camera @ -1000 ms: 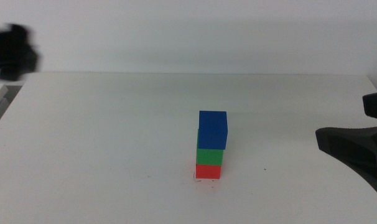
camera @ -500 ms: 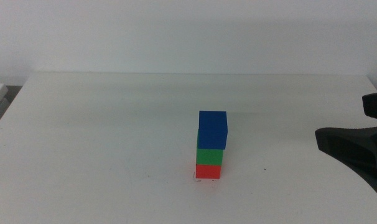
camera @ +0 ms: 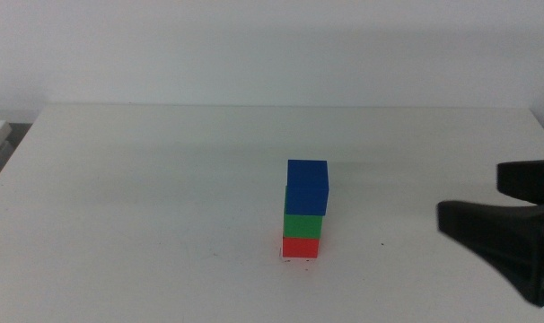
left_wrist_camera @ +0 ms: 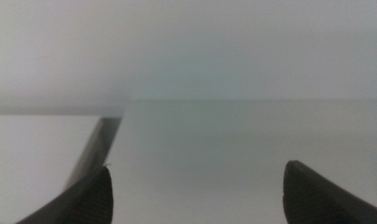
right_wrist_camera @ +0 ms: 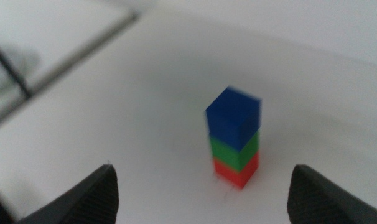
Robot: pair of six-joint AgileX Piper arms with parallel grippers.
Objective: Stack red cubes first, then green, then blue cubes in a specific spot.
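Note:
The red cube (camera: 300, 246) sits on the white table (camera: 119, 197) with the green cube (camera: 303, 225) on top of it and the blue cube (camera: 307, 187) topmost, slightly offset. My right gripper (camera: 469, 196) hovers open at the right, well apart from the stack. In the right wrist view its jaws stand wide around the gripper midpoint (right_wrist_camera: 203, 168), facing the blue cube (right_wrist_camera: 234, 117), green cube (right_wrist_camera: 235, 151) and red cube (right_wrist_camera: 237, 171), all blurred. My left gripper (left_wrist_camera: 198, 167) is out of the middle view, open over bare table with nothing between its jaws.
A small white marker (camera: 296, 260) shows under the stack's front edge. The table's left edge (camera: 4, 152) has a white surface beside it, across a dark gap.
The left arm, at the far upper left a second ago, has left the middle view. My right gripper has shifted a little leftward toward the stack. The stack has not moved.

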